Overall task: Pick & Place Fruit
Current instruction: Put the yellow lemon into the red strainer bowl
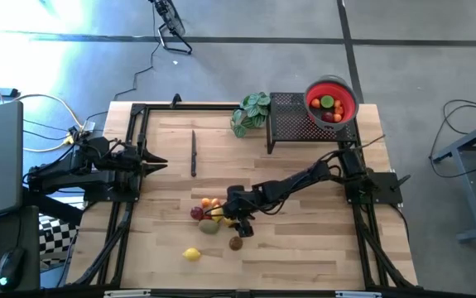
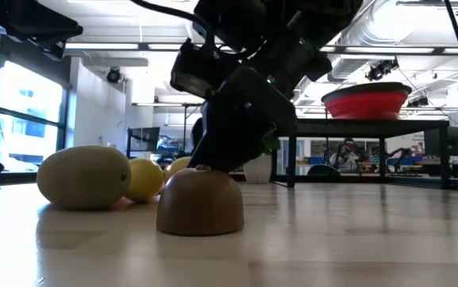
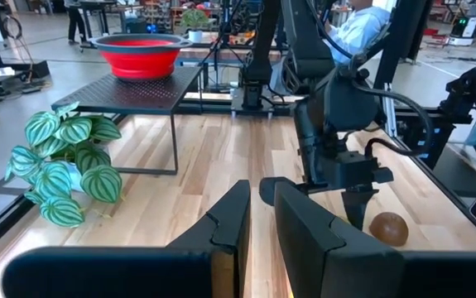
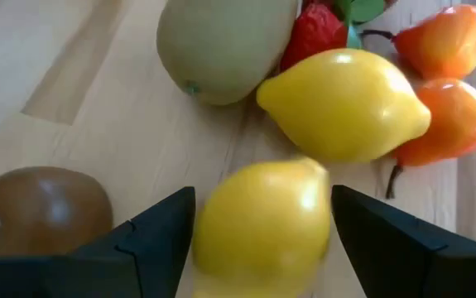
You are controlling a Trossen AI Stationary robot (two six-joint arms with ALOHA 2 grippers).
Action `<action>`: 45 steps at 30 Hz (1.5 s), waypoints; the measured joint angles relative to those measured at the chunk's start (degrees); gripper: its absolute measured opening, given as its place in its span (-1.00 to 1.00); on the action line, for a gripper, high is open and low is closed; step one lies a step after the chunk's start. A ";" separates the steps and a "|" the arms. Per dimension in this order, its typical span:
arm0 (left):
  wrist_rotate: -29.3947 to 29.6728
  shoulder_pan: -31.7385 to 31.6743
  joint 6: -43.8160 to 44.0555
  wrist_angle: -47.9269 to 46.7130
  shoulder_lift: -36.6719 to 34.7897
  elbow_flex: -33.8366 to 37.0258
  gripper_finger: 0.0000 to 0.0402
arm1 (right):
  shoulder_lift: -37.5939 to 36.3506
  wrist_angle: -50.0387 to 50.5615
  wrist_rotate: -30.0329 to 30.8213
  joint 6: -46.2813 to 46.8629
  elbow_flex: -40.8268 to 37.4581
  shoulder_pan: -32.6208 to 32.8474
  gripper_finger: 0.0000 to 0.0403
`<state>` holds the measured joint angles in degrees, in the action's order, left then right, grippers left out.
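The right end effector [image 1: 239, 222] reaches down over the cluster of fruit [image 1: 211, 214] just below the desk's [image 1: 304, 257] centre, and its wide-spread fingers [image 4: 151, 228] flank a yellow fruit [image 4: 262, 219] without visibly squeezing it, with a lemon [image 4: 345, 103], a pale green fruit [image 4: 221, 45], orange ones [image 4: 444, 116] and a red one packed just beyond. A brown fruit [image 1: 236, 243] lies near its 6 o'clock side and a lone yellow lemon [image 1: 191, 254] sits at about 7 o'clock of the cluster, while more fruit fills the red bowl [image 1: 331, 101] on the black rack [image 1: 291, 120] toward 1 o'clock, beside the leafy plant [image 1: 250, 112]. The left end effector [image 1: 155, 165] waits at the desk's 9 o'clock edge with fingers nearly together and nothing between them, near a dark stick [image 1: 194, 154].
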<state>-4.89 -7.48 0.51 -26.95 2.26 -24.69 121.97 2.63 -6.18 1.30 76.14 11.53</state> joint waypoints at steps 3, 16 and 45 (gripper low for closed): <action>0.01 0.01 0.00 0.01 0.00 0.00 -0.73 | 0.07 0.13 0.04 0.19 -0.02 0.00 0.36; 0.03 0.01 0.00 0.01 0.00 0.00 -0.73 | 0.07 0.07 0.23 0.46 -0.02 0.00 0.36; 0.05 0.01 -0.12 0.01 0.00 0.00 -0.73 | 0.07 0.13 0.25 0.50 -0.02 0.00 0.18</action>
<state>-4.84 -7.47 0.39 -26.94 2.26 -24.69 122.04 2.76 -5.93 1.80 76.12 11.53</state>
